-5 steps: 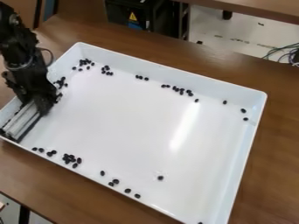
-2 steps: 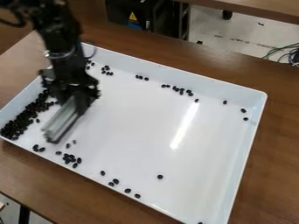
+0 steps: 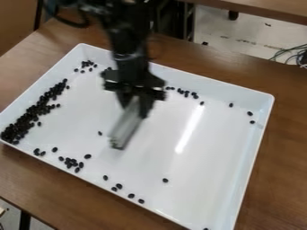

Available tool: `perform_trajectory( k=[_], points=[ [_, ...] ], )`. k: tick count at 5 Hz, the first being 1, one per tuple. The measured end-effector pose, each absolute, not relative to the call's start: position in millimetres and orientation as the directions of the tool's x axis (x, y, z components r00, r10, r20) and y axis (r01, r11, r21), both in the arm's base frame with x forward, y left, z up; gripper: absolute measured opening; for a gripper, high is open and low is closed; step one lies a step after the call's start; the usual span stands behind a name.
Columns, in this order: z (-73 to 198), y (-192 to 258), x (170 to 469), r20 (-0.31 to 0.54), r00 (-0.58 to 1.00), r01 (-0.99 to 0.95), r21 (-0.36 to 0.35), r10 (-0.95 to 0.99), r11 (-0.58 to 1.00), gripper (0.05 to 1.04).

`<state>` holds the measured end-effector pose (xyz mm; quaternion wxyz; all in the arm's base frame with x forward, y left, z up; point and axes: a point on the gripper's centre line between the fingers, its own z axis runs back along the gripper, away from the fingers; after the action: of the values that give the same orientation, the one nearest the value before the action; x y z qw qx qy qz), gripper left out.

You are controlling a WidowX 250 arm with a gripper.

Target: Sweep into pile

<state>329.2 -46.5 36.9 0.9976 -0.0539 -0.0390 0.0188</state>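
In the camera view, since the earlier frame the gripper [image 3: 135,108] with the grey sweeping bar [image 3: 124,128] has moved from the left part of the white tray [image 3: 251,152] toward its middle. The pincer is pressed on the bar's upper end, and the bar hangs tilted, well apart from the left and right walls. The main heap of black beans [image 3: 27,119] lies along the left wall; other beans are scattered near the far and near walls. Between bar and right wall is wide tray floor, with one bean [image 3: 165,180] nearer the lower edge.
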Motion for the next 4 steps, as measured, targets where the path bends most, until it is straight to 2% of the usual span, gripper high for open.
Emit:
perform_trajectory(
  k=[2, 4],
  points=[
    [28.2, -144.9, 355.3, 0.029, 0.994, 0.109, -0.178, -0.106, 0.978, 0.352],
    [12.2, -179.9, 366.5, -0.022, 0.987, 0.155, -0.191, -0.162, 0.969, 0.351]
  ],
)
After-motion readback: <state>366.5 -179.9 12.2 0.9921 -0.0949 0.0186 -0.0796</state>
